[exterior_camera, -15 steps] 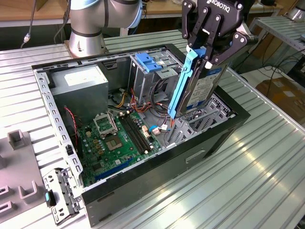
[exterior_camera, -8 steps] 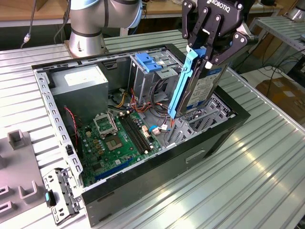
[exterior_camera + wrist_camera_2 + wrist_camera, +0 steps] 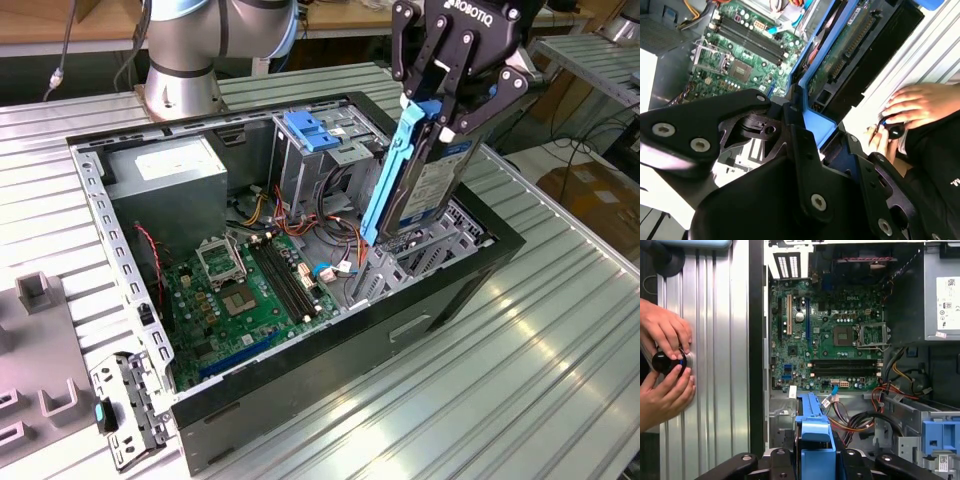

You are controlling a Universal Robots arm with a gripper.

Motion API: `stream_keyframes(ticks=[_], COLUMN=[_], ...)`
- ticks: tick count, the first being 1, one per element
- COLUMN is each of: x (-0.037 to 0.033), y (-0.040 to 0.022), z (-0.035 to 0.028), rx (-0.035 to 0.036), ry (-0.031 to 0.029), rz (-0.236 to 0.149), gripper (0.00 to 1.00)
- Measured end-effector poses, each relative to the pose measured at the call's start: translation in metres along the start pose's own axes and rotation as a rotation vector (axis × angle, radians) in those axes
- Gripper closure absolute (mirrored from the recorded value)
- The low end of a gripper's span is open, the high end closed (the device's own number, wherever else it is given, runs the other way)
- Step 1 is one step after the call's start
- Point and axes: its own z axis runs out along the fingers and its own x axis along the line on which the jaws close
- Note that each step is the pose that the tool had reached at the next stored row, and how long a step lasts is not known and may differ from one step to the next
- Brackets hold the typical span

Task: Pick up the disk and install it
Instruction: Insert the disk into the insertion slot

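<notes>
The gripper (image 3: 445,108) is clamped on the upper end of the disk (image 3: 432,190), pinching it across the blue carrier (image 3: 390,170). The disk hangs near-upright, slightly tilted, over the drive bay (image 3: 420,250) at the exterior view's right end of the open computer case (image 3: 300,400). Can't tell if its lower edge touches the bay's metal rails. Exposed motherboard (image 3: 250,290) beside the bay, power supply (image 3: 165,170) in the far corner. In the first wrist view, a person's hands (image 3: 667,335) hold a black knob (image 3: 664,361) on the ribbed table (image 3: 715,390) outside the case.
</notes>
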Motion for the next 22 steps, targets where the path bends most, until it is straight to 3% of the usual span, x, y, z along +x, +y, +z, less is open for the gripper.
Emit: stream_keyframes(ticks=[3,5,22], x=[-0.0006,-0.0009,-0.0011], y=[-0.0209,-0.0286,-0.0317], z=[0.0034,0.0051,0.008], rx=[0.0,0.0,-0.0003], ry=[0.0,0.0,-0.0004], rz=[0.0,0.0,0.005], gripper=[0.63,0.63,0.63])
